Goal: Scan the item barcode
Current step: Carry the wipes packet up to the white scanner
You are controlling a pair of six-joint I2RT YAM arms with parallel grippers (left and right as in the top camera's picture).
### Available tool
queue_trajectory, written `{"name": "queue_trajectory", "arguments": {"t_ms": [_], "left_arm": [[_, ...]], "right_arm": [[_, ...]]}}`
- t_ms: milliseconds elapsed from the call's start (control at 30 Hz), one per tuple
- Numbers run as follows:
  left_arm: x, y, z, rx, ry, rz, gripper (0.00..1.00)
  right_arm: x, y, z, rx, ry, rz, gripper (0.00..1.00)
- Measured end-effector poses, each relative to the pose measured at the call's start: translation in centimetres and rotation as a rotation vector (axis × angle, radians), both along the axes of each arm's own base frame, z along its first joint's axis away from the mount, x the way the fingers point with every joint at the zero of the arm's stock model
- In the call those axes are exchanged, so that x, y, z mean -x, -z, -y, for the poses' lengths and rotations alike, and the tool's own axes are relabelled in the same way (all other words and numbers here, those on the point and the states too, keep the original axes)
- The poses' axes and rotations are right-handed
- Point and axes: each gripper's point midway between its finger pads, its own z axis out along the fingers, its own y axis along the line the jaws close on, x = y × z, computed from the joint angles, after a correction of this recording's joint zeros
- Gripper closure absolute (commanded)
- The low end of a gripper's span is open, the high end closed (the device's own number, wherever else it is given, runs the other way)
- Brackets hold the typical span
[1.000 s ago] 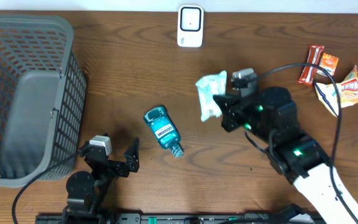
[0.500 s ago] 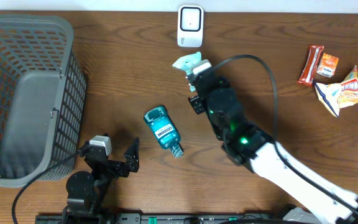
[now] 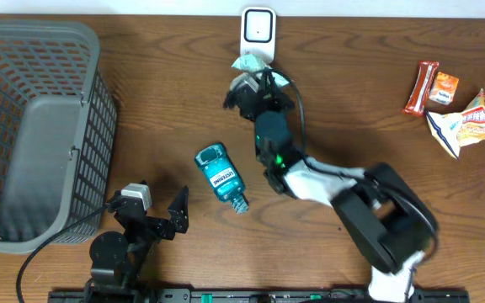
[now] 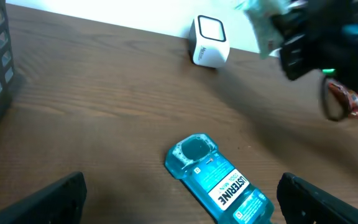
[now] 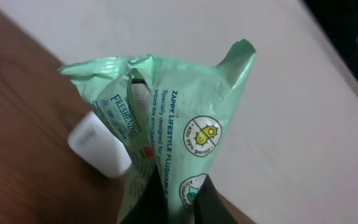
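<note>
A pale green flushable-wipes packet (image 3: pixel 246 62) hangs just in front of the white barcode scanner (image 3: pixel 258 34) at the table's back edge, with my right gripper (image 3: pixel 256 84) shut on its lower end. In the right wrist view the packet (image 5: pixel 173 118) stands upright above the dark fingers (image 5: pixel 157 202), and the scanner (image 5: pixel 98 149) sits just behind and left of it. No barcode shows on the packet. My left gripper (image 3: pixel 154 217) rests open at the front left, holding nothing; its fingers (image 4: pixel 48 199) frame the table.
A blue Listerine bottle (image 3: pixel 220 175) lies on the wood between the arms, close ahead of the left gripper (image 4: pixel 182 211). A grey mesh basket (image 3: pixel 36 126) fills the left side. Snack packets (image 3: pixel 457 105) lie at the back right.
My right arm has swung left and toward the back, carrying the wipes packet from mid-table to just in front of the scanner. The left arm has not moved.
</note>
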Motion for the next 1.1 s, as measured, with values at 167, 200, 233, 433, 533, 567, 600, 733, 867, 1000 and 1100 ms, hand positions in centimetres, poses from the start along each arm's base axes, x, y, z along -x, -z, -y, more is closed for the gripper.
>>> {"name": "queue_trajectory", "arguments": {"t_ms": [167, 200, 233, 433, 533, 567, 600, 733, 867, 1000, 1100], "left_arm": [[0.0, 0.0, 0.0, 0.000, 0.000, 0.000, 0.02], [0.0, 0.0, 0.0, 0.000, 0.000, 0.000, 0.02], [0.0, 0.0, 0.0, 0.000, 0.000, 0.000, 0.02], [0.0, 0.0, 0.0, 0.000, 0.000, 0.000, 0.02], [0.0, 0.0, 0.0, 0.000, 0.000, 0.000, 0.02], [0.0, 0.0, 0.0, 0.000, 0.000, 0.000, 0.02], [0.0, 0.0, 0.0, 0.000, 0.000, 0.000, 0.02], [0.0, 0.0, 0.0, 0.000, 0.000, 0.000, 0.02], [0.0, 0.0, 0.0, 0.000, 0.000, 0.000, 0.02], [0.0, 0.0, 0.0, 0.000, 0.000, 0.000, 0.02], [0.0, 0.0, 0.0, 0.000, 0.000, 0.000, 0.02]], "right_arm": [[-4.8, 0.9, 0.5, 0.059, 0.067, 0.006, 0.99], [-5.8, 0.7, 0.5, 0.064, 0.077, 0.006, 0.99], [-6.6, 0.5, 0.5, 0.069, 0.084, 0.007, 0.99], [-12.1, -0.4, -0.1, 0.099, 0.108, -0.006, 0.99], [-14.0, 0.0, -0.2, 0.128, 0.119, 0.007, 0.99], [-14.5, 0.1, -0.3, 0.143, 0.122, 0.012, 0.99], [-15.1, 0.4, -0.4, 0.166, 0.125, 0.016, 0.99], [-16.4, 2.1, -0.9, 0.286, 0.125, 0.012, 0.99], [-16.7, 4.4, -1.1, 0.369, 0.118, -0.020, 0.99], [-16.7, 5.0, -1.2, 0.407, 0.114, -0.031, 0.99], [-16.7, 4.0, -1.2, 0.391, 0.122, 0.003, 0.99]]}}
